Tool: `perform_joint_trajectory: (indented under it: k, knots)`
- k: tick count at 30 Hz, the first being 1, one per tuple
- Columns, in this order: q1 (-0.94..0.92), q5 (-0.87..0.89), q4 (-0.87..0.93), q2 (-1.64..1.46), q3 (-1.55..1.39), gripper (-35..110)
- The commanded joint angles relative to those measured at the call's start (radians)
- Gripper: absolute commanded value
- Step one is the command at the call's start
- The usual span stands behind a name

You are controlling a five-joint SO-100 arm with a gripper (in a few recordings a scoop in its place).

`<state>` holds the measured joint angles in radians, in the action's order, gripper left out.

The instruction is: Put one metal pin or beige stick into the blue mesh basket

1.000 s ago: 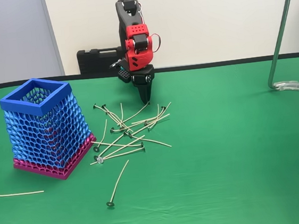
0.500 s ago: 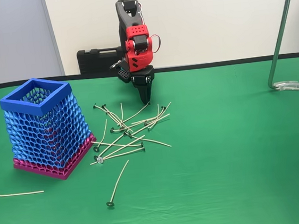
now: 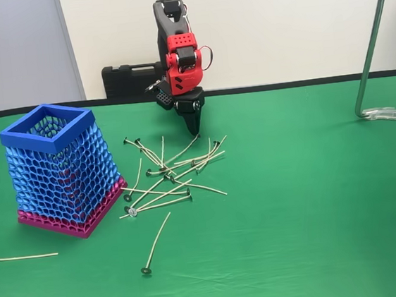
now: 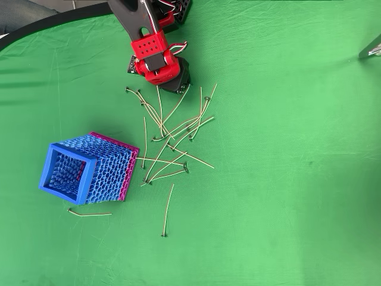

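The blue mesh basket (image 3: 58, 170) stands on the green cloth at the left, its square rim (image 4: 62, 173) open upward and a magenta band at its base. Several thin beige sticks (image 3: 169, 173) with small dark discs lie in a loose crossed pile (image 4: 172, 143) right of it. One stick (image 3: 156, 244) lies alone nearer the front. My red and black gripper (image 3: 194, 129) points straight down over the pile's far edge, fingers together in a point. Its tip (image 4: 178, 88) is at the end of one stick, which it pinches.
Another stick (image 3: 18, 257) lies at the front left beside the basket (image 4: 89, 213). A black case (image 3: 130, 80) sits behind the arm by the wall. A metal stand (image 3: 371, 45) rises at the far right. Bare green cloth spreads right and front of the pile.
The gripper is still at the pile's far edge. The sticks and basket have not moved.
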<state>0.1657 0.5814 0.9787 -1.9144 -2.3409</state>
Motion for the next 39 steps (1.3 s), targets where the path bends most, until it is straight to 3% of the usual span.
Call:
perform_joint_trajectory:
  k: [1, 28, 39]
  knots:
    - [-0.005, -0.009, -0.012, -0.012, 0.003, 2]
    - [-0.011, -0.008, 0.066, -0.040, 0.064, 1]
    - [-0.012, -0.043, 0.221, -0.067, 0.206, 1]
